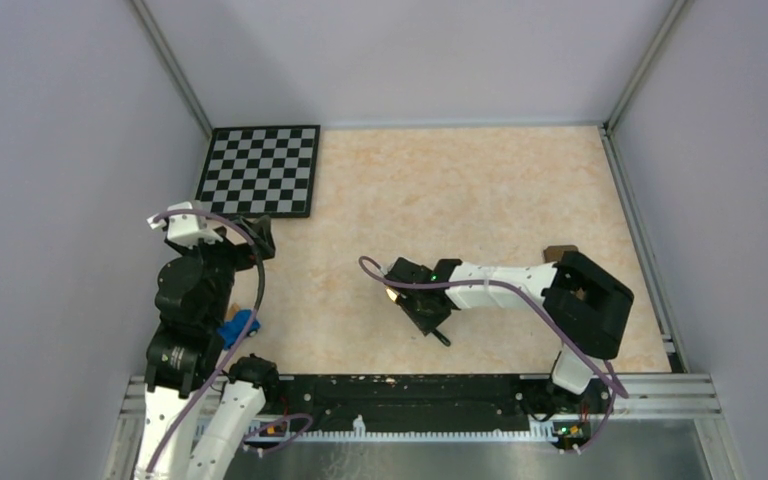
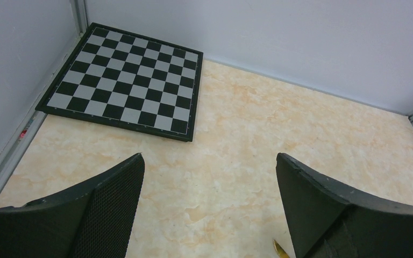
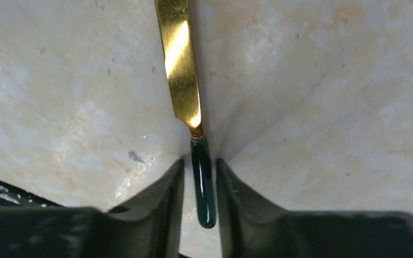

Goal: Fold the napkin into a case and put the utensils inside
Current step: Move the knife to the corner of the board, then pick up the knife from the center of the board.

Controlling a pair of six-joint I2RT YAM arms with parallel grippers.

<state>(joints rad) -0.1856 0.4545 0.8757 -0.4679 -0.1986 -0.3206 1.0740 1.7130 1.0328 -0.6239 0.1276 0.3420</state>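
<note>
OK, the right gripper [image 3: 200, 164] was down on the knife [image 3: 192, 121], about mid-table and closer to the near edge. Its jaws were around the handle [image 3: 203, 185], one finger [image 3: 161, 199] on each side. I saw a narrow gap of table on each side.

Orientation: the knife lay flat on the table [image 1: 480, 190]. From the wrist cam, the blade [image 3: 180, 59] ran straight out away from the gripper and the butt pointed back between the fingers. From the top cam the gripper hid most of it. I saw a gold glint on the gripper's far-left side and a thin dark tip on its near-right side. I read the long axis as diagonal, blade toward the far left corner, but I wasn't certain.

The left gripper [image 2: 209, 158] hung above the left side with its jaws wide apart and nothing between them.

Count: one utensil, one checkerboard [image 1: 260, 170], one blue toy car [image 1: 238, 326], two arms.

- Knife: flat polished gold blade; slim glossy handle, dark green-black, with a rounded end.
- Checkerboard: rigid square with black and white cells and a dark rim, lying flat in the far left corner.
- Toy car: near the left edge, beside the left arm and partly hidden by it.
- Table: smooth, beige, marbled.
- Left fingers: black, with a fine mesh texture on one inner face.

A brown patch [image 1: 560, 251] showed behind the right arm near the right edge. It was mostly hidden, so I couldn't tell what it was.
</note>
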